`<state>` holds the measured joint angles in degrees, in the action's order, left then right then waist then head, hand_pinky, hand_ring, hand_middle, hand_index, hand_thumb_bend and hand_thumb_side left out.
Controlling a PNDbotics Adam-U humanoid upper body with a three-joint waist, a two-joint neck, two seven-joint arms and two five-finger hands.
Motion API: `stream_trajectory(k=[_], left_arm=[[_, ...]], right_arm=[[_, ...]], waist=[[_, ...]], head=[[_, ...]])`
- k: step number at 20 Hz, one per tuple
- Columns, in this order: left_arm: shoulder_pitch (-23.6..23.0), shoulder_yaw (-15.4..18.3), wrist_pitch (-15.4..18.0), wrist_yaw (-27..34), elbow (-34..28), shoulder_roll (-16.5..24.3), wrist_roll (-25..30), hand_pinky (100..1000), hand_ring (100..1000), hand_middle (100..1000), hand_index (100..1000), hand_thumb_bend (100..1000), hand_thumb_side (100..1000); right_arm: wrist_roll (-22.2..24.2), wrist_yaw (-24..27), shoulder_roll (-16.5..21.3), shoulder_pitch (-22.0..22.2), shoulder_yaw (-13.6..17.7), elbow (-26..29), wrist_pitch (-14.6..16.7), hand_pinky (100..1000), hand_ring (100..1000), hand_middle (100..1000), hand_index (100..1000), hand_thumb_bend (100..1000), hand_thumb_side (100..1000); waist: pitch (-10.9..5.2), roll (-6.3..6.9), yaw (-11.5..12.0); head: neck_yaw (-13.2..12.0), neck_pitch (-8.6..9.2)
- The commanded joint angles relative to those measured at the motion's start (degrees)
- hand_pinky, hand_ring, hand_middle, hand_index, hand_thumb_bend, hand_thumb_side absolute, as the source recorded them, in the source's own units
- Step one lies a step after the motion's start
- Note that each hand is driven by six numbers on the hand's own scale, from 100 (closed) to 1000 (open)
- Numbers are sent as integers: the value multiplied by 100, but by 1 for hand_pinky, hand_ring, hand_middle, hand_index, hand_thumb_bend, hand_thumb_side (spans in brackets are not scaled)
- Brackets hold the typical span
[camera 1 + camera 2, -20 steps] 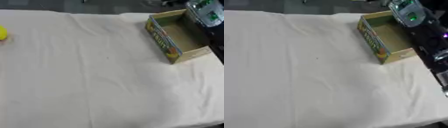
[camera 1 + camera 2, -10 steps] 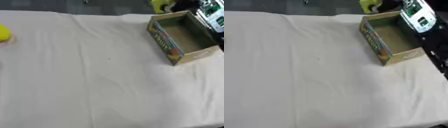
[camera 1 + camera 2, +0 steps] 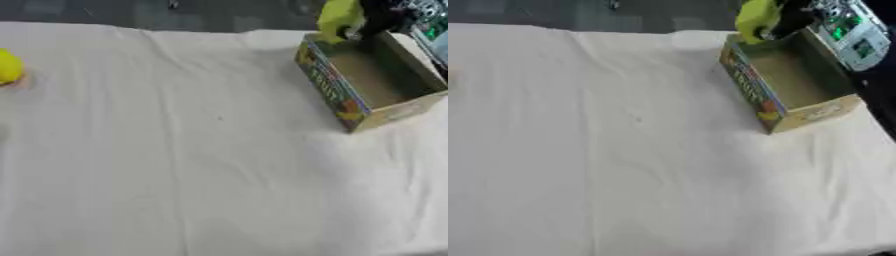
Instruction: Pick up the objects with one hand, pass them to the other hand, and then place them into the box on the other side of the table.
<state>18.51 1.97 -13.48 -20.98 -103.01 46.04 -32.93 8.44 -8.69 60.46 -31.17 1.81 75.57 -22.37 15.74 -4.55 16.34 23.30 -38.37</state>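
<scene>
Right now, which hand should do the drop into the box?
Right. The right hand is curled round the yellow-green object and hangs over the far end of the open box. The left hand shows in neither view.

A bench draped in wrinkled white cloth carries an open cardboard box just below the robot hand — a round yellow object lies far left of it.

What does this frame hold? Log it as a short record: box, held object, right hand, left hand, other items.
box: open cardboard box, looks empty, right side of the white tablecloth
held object: yellow-green object at the box's far end
right hand: right hand curled on that object
left hand: not in view
other items: yellow object at the table's left edge
</scene>
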Motion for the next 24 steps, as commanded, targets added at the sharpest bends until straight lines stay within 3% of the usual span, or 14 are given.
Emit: stream_trajectory(k=[1, 5, 8, 16, 17, 20, 21, 24], left_arm=[[21, 123, 4, 6, -65, 214, -13, 544, 679, 775, 834, 495, 456], [19, 128, 6, -5, -69, 203, -15, 543, 678, 774, 833, 494, 456], [25, 140, 3, -19, -73, 200, -22, 543, 678, 774, 833, 494, 456], [31, 168, -7, -39, -94, 184, -39, 544, 678, 774, 833, 493, 456], [34, 171, -8, -41, -97, 180, -42, 544, 678, 774, 833, 493, 458], [38, 172, -11, -49, -99, 168, -40, 544, 678, 774, 833, 492, 456], [37, 171, -12, -60, -97, 166, -36, 545, 679, 774, 833, 491, 455], [33, 168, -25, -95, -85, 148, -17, 546, 680, 776, 835, 490, 456]], right_arm=[[-76, -86, 352, -3, 165, -96, -81, 985, 759, 431, 494, 421, 116], [-99, -340, 380, 54, 216, -366, -221, 996, 759, 435, 505, 423, 110], [24, -814, 405, 85, 217, -592, -258, 1000, 762, 431, 522, 426, 103], [779, -2102, 342, 57, 249, -928, -4, 1000, 790, 486, 602, 481, 100], [871, -2182, 326, 48, 245, -930, 44, 1000, 798, 507, 630, 521, 100], [1105, -2320, 280, 16, 229, -913, 198, 1000, 824, 616, 755, 521, 100], [1181, -2347, 261, 13, 216, -900, 258, 1000, 841, 693, 824, 532, 100], [1390, -2429, 197, 17, 210, -895, 414, 998, 907, 843, 892, 567, 116]], waist=[[-123, 31, -14], [-116, 23, -21], [-113, 18, -18], [-107, 38, -18], [-105, 42, -19], [-103, 51, -24], [-102, 52, -25], [-95, 52, -25]], head=[[-16, 88], [-18, 99], [-22, 100], [-106, 75], [-111, 76], [-120, 75], [-118, 77], [-115, 85]])
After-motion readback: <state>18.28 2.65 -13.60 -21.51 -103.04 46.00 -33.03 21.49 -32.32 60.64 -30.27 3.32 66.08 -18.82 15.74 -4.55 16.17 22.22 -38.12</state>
